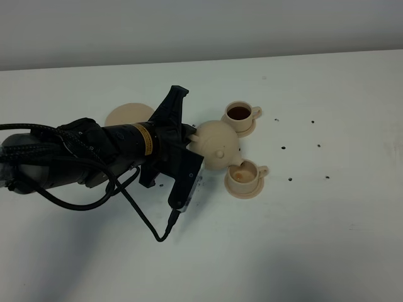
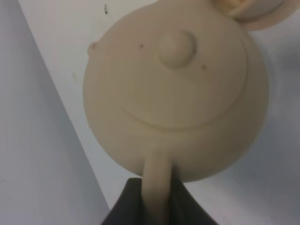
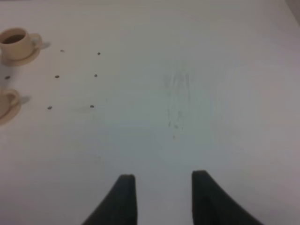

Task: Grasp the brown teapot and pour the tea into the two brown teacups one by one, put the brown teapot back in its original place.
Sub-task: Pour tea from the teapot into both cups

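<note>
The brown teapot (image 1: 217, 143) hangs tilted above the table, leaning toward the nearer of the two brown teacups (image 1: 244, 176), which holds a little brown tea. My left gripper (image 1: 189, 141) is shut on the teapot's loop handle (image 2: 157, 180). In the left wrist view the teapot (image 2: 176, 89) fills the frame, lid knob facing the camera. The farther teacup (image 1: 239, 115) on its saucer is full of dark tea. The original place, a wider flat saucer (image 1: 128, 114), lies partly hidden behind the left arm. My right gripper (image 3: 164, 190) is open over bare table; both teacups (image 3: 16, 41) (image 3: 7, 104) lie far off.
Small dark specks (image 1: 284, 148) dot the white table to the right of the cups. A black cable (image 1: 141, 217) trails from the left arm toward the front. The table's far edge (image 1: 283, 58) meets a grey wall.
</note>
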You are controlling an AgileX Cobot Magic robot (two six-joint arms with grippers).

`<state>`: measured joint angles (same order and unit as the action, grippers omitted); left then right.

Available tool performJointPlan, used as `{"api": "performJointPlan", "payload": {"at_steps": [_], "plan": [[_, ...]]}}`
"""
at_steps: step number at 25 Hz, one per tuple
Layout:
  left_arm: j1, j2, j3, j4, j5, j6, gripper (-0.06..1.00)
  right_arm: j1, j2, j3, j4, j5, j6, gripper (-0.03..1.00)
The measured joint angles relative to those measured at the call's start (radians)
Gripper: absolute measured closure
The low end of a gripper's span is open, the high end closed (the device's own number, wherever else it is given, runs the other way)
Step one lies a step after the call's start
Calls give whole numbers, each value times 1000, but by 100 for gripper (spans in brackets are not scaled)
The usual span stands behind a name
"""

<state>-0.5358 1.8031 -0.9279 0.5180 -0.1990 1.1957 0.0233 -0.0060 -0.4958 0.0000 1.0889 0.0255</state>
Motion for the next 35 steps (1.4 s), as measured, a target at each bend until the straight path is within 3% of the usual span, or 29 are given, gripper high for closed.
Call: {"api": "performJointPlan", "payload": {"at_steps": [35], "plan": [[-1, 0, -22, 10, 12, 111, 86, 0, 0, 0, 0, 0, 0, 66]]}}
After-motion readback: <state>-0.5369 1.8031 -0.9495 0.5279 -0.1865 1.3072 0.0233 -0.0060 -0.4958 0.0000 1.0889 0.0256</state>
